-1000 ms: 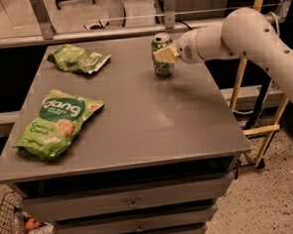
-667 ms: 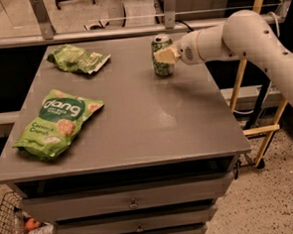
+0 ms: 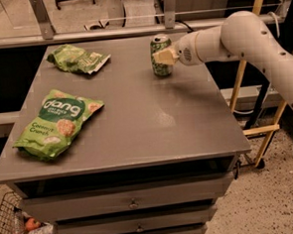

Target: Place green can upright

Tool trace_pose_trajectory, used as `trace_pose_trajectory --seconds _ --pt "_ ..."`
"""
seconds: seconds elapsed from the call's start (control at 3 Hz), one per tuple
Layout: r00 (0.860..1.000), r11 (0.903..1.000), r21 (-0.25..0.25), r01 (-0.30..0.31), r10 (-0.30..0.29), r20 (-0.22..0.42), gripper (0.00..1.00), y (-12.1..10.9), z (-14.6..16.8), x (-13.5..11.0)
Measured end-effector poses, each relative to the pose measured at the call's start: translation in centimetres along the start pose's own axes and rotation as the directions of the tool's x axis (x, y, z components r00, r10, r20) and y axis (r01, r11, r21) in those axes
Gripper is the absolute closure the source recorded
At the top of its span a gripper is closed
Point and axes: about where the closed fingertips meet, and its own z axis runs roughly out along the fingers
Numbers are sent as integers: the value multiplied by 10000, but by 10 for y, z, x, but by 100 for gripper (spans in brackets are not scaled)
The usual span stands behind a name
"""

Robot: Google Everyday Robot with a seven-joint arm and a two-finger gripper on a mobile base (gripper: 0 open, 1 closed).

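Note:
The green can stands upright on the grey table, near its far right edge. It is shiny green with a silver top. My gripper reaches in from the right on the white arm and is opening at the can's middle. One tan finger lies across the can's front right side; the other finger is hidden behind the can. The can's base appears to rest on the tabletop.
A flat green "dang" snack bag lies at the table's front left. A smaller wrinkly green bag lies at the far left. Drawers sit under the tabletop. A yellow frame stands to the right, and a wire basket at bottom left.

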Motion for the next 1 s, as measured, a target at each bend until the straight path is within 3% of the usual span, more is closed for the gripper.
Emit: trace_pose_trajectory --seconds 0.67,1.0 --pt "10000 10000 90 -4 4 18 13 -4 5 0" --pt "9999 9999 131 -52 53 -129 0 -4 4 1"
